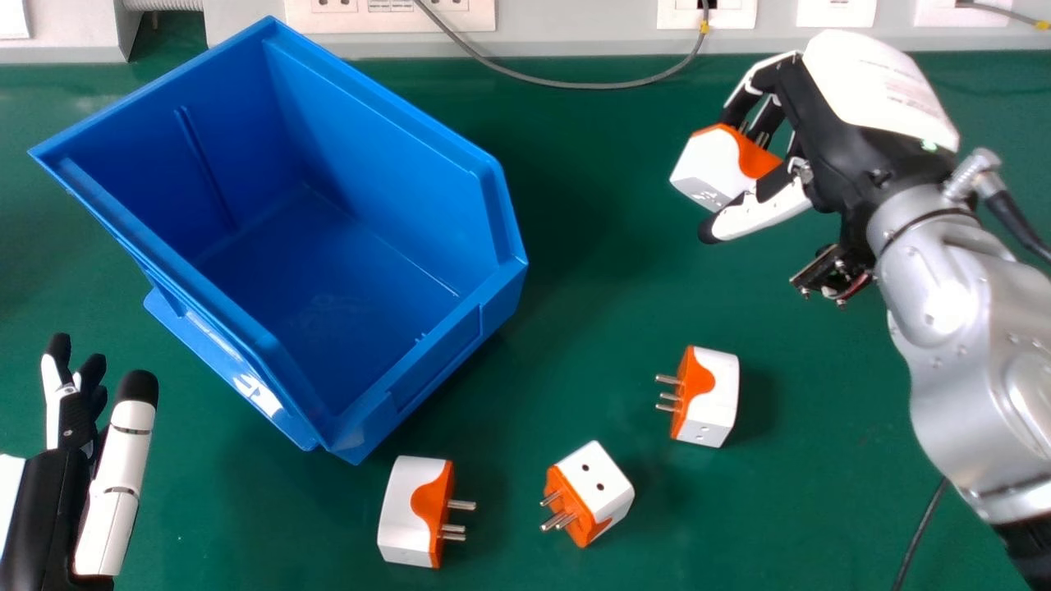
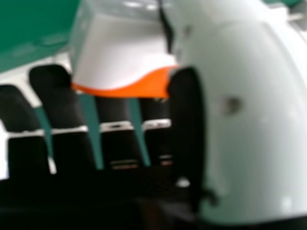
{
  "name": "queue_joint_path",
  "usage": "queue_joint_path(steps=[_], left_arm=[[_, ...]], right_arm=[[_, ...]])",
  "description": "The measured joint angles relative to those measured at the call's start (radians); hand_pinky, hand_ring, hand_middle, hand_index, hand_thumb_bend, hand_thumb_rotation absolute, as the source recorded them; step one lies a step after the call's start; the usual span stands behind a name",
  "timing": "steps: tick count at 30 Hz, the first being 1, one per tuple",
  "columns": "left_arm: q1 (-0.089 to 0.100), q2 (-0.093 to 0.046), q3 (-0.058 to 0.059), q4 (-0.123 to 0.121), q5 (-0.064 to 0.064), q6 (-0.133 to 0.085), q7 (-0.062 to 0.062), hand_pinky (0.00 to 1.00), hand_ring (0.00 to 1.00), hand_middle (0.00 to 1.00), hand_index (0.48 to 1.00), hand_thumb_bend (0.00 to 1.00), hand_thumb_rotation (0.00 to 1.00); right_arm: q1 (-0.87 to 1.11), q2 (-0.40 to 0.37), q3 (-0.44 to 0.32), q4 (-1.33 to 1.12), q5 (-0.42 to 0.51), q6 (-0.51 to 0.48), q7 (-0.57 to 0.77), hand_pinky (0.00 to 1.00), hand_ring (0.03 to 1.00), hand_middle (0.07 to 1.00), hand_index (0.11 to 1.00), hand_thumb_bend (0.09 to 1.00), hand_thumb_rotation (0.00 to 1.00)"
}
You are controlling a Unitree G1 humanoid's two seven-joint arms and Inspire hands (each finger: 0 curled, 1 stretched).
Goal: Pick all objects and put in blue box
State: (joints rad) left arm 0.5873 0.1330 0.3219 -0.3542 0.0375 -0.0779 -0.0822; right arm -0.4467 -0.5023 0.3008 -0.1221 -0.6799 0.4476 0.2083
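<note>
My right hand (image 1: 862,123) is above the table to the right of the blue box (image 1: 484,304), its fingers and thumb curled round a white and orange plug adapter (image 1: 710,168). In the right hand view the held adapter (image 2: 124,52) sits between the fingers and thumb of my right hand (image 2: 57,103). Three similar adapters lie on the table: one (image 1: 713,398) below the right hand, one (image 1: 595,488) nearer the front edge, one (image 1: 410,509) in front of the box. The box stands open-topped with a bare floor. At the lower left, my left hand (image 1: 61,492) has straight fingers.
The green table (image 1: 591,328) runs back to a grey panel with sockets (image 1: 394,15). A grey cable (image 1: 575,84) loops down from it onto the table behind the box. Another dark cable (image 1: 920,533) lies at the lower right, near the right forearm.
</note>
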Motion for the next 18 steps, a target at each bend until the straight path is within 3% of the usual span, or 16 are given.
queue_joint_path(steps=[8, 18], left_arm=[[0.009, -0.001, 0.000, 0.000, 0.002, -0.009, 0.005, 0.95, 1.00, 1.00, 1.000, 0.50, 1.00], [0.012, -0.001, -0.001, 0.000, 0.009, -0.010, 0.010, 0.95, 1.00, 1.00, 1.000, 0.50, 1.00]], right_arm=[[0.189, -0.012, -0.060, -0.274, 0.024, -0.073, 0.063, 0.18, 0.368, 0.492, 0.517, 0.499, 0.00], [0.271, 0.009, -0.064, -0.421, 0.052, -0.129, 0.149, 0.17, 0.359, 0.492, 0.514, 0.502, 0.00]])
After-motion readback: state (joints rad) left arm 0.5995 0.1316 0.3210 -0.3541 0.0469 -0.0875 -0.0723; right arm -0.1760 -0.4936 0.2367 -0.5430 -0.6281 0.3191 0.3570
